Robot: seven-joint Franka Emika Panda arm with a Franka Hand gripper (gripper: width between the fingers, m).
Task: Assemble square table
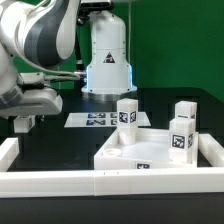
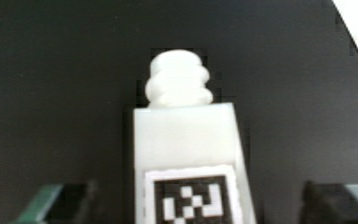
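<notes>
Fingers: you see only the two dark tips in the wrist view, standing apart on either side of a table leg, with a gap showing between each tip and the leg's sides. Jaws partly open, then; nothing gripped that you can confirm. In the exterior view the gripper sits low at that view's left, over the black table, and the leg beneath it is visible there.

Leg under the wrist camera: white block, tag on its face, rounded screw peg at the far end, lying on the dark surface.

Square tabletop: rests at the exterior view's right, tucked into the corner of the white border rails. Three tagged legs show at it: one at the back, one further to the exterior view's right, one nearest the camera. You cannot tell whether they are screwed in or only standing there.

Marker board: flat on the table behind, well apart from the tabletop.

Progress, as a judgement: fourth leg not yet grasped; it is left to pick up, carry over and fit.
</notes>
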